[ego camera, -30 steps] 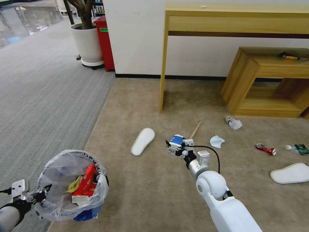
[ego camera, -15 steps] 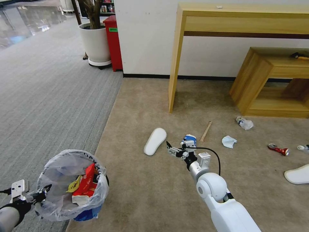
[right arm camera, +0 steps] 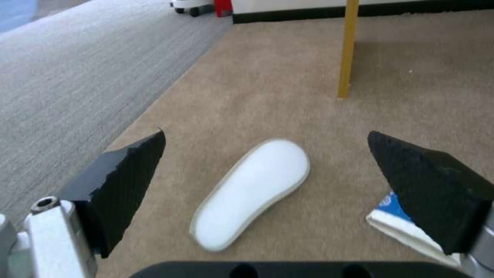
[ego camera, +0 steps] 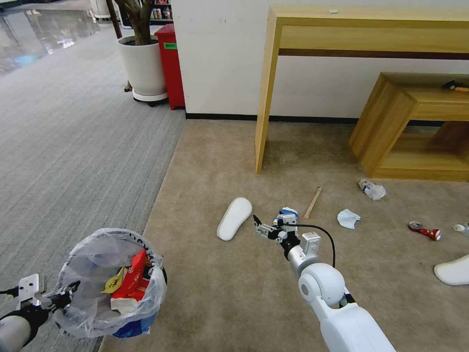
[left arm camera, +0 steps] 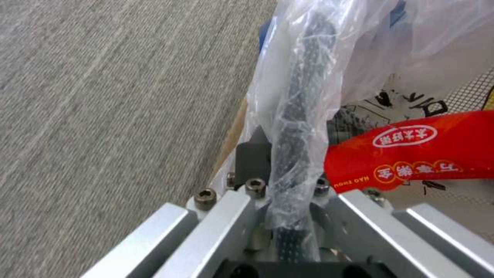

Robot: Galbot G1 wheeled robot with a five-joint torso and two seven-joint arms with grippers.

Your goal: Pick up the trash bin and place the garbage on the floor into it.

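Since 1.0 s ago the camera swung left, so the litter sits farther right. Lower left, the left gripper [ego camera: 68, 288] clamps the bin [ego camera: 110, 283] rim, keeping it ready. At centre the right gripper [ego camera: 261, 226], jaws wide, faces the insole [ego camera: 234, 218] beside a blue cup [ego camera: 288, 216].

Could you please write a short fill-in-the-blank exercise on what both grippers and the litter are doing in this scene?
1. The left gripper is shut on the rim of the ____.
2. The right gripper hangs with its fingers ____.
3. Between those fingers, the right wrist view shows a white ____ lying on the carpet.
4. The wrapper inside the trash bin is ____ in colour.

Missing words: trash bin; open; insole; red
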